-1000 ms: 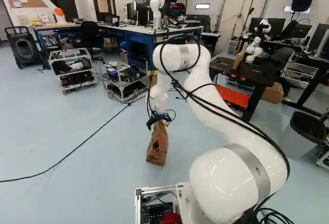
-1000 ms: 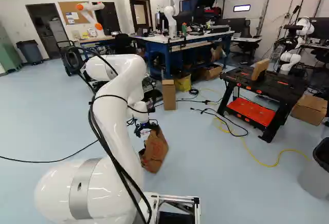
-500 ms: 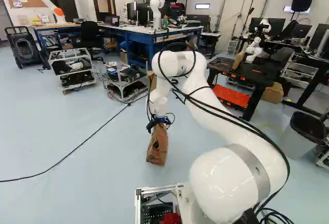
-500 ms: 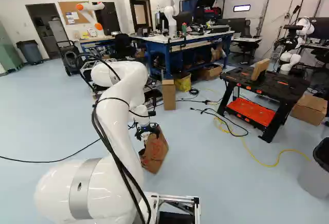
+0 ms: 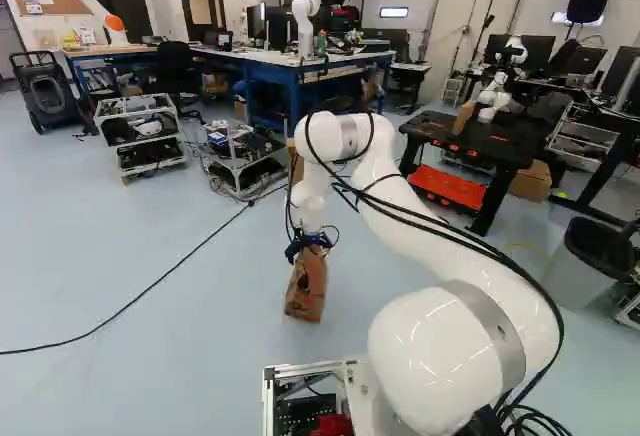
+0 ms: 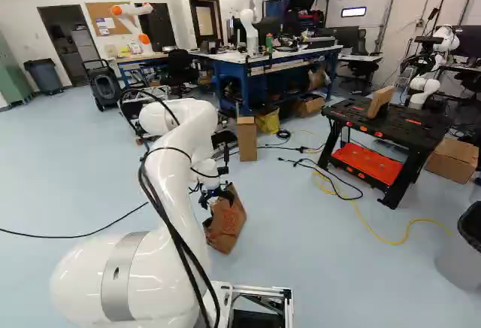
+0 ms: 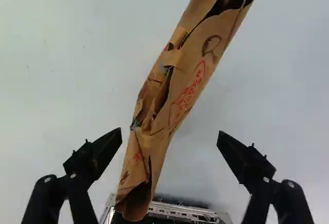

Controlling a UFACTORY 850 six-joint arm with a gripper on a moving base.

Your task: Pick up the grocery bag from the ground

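My gripper (image 5: pixel 312 242) is low over the top of the brown paper grocery bag (image 5: pixel 305 292), which stands on the floor. From the right base view, the gripper (image 6: pixel 216 195) overlaps the upper part of the bag (image 6: pixel 227 229). Looking along the wrist, the gripper (image 7: pixel 170 133) is open, one finger on each side of the narrow, crumpled bag top (image 7: pixel 177 75). The bag runs slantwise between the fingers, closer to one of them, and its folded mouth is partly open. Neither finger visibly grips the paper.
Beyond the bag stand a cardboard box (image 6: pixel 246 138) and metal-framed carts (image 5: pixel 240 156). A black workbench (image 6: pixel 391 129) with an orange shelf is to the right, near a grey bin (image 6: pixel 460 249). Cables (image 5: pixel 150 286) cross the floor. Another robot (image 5: pixel 303 16) stands on the blue table.
The arm has lowered, bringing the gripper down around the bag's top. Its elbow has sunk too. The bag stands where it was, and the base has not moved.
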